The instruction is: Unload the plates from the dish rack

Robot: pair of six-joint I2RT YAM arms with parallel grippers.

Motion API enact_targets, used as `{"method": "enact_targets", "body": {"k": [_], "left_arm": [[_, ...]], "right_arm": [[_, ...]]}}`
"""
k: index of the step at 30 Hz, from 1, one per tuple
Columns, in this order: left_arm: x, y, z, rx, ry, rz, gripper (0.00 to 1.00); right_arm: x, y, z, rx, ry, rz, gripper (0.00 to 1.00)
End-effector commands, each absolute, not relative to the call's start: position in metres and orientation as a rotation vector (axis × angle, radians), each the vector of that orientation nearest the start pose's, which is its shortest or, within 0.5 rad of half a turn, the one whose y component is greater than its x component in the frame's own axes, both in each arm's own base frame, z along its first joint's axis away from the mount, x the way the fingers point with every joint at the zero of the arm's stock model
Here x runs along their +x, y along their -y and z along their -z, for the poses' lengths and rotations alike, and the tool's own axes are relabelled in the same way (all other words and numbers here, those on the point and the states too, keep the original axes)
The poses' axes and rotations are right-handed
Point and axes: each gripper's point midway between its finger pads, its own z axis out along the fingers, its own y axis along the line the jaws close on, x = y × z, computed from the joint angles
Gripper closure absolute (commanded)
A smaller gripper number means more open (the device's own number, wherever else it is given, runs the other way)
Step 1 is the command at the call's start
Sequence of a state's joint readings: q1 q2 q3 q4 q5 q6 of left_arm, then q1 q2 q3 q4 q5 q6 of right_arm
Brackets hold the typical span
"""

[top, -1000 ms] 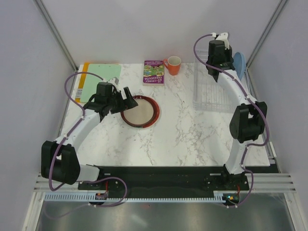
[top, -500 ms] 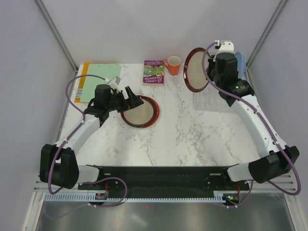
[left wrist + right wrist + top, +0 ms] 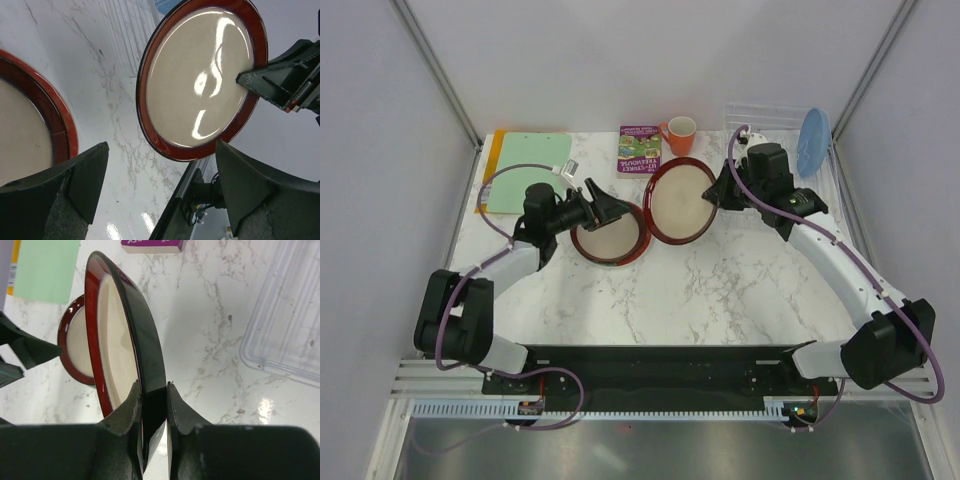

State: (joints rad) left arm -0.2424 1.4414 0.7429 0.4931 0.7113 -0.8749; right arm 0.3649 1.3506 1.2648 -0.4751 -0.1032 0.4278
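A dark-red-rimmed plate with a cream centre (image 3: 682, 200) hangs tilted over the table's middle, my right gripper (image 3: 722, 190) shut on its right rim. In the right wrist view that plate (image 3: 125, 335) stands edge-on between the gripper's (image 3: 155, 396) fingers. A second red-rimmed plate (image 3: 610, 232) lies flat on the table just left of it. My left gripper (image 3: 603, 203) is open above this flat plate's far-right rim, facing the held plate (image 3: 200, 75). A light blue plate (image 3: 813, 142) stands upright in the dish rack (image 3: 760, 113) at the back right.
An orange mug (image 3: 680, 135) and a purple book (image 3: 640, 148) stand at the back centre. A green clipboard (image 3: 525, 170) lies at the back left. The rack's clear tray (image 3: 290, 315) lies right of the held plate.
My right arm has pulled the red-rimmed plate out of the rack and carried it left and down to the table's middle. The left gripper has shifted slightly right, still open.
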Motion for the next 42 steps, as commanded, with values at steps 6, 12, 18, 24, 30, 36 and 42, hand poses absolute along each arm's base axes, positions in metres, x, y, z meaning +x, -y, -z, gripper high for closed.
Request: {"method": "enact_targets", "body": {"k": [6,12,18,24,30,36,42], "left_arm": [[0.347,0.243,-0.204,-0.015,-1.890,1.521,0.09],[0.353,0.250,-0.209,-0.015,-1.854,1.577,0.11],[0.354,0.258,-0.221,0.012,-1.810,1.632,0.54],[0.352,0.257,-0.216,0.019,-1.811,1.619,0.98],[0.346,0.254,-0.213,0.025,-1.802,1.604,0.98],[0.345,0.248,-0.214,0.018,-1.816,1.528,0.98],[0.349,0.220,-0.214,-0.051,-1.852,1.347,0.98]], "right_arm": [[0.355,-0.220,-0.354,-0.036,-1.834,-0.924,1.00],[0.346,-0.233,-0.353,-0.061,-1.842,-0.984,1.00],[0.338,-0.243,-0.348,-0.071,-1.846,-1.044,1.00],[0.335,-0.246,-0.339,-0.092,-1.868,-1.057,1.00],[0.333,-0.258,-0.319,-0.115,-1.921,-1.110,1.00],[0.331,-0.263,-0.304,-0.120,-1.956,-1.124,0.68],[0.343,-0.250,-0.292,-0.105,-1.987,-0.992,0.40]]}}
